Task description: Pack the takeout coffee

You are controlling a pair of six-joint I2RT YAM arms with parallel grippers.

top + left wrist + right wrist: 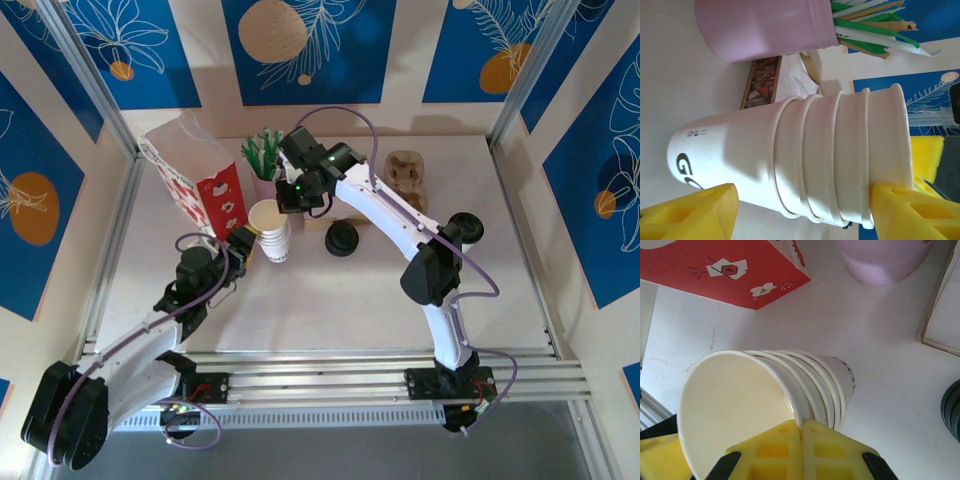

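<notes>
The lidded takeout coffee stands at the right of the table. A stack of lidless white cups (272, 232) stands upright at mid-table. My right gripper (291, 199) reaches down from behind and is shut on the rim of the top cup (735, 405); the right wrist view has its yellow fingers (802, 426) pinched on that cup's wall. My left gripper (240, 246) sits high at the stack's left side, open. In the left wrist view the stack (790, 155) spans the gap between the two spread yellow fingers (695, 212).
The red-and-white paper bag (195, 180) stands open just left of the cups. A pink pot of green straws (263, 160) is behind them. Black lids (342, 240) lie to the right, and the brown carrier (407, 172) is at the back right.
</notes>
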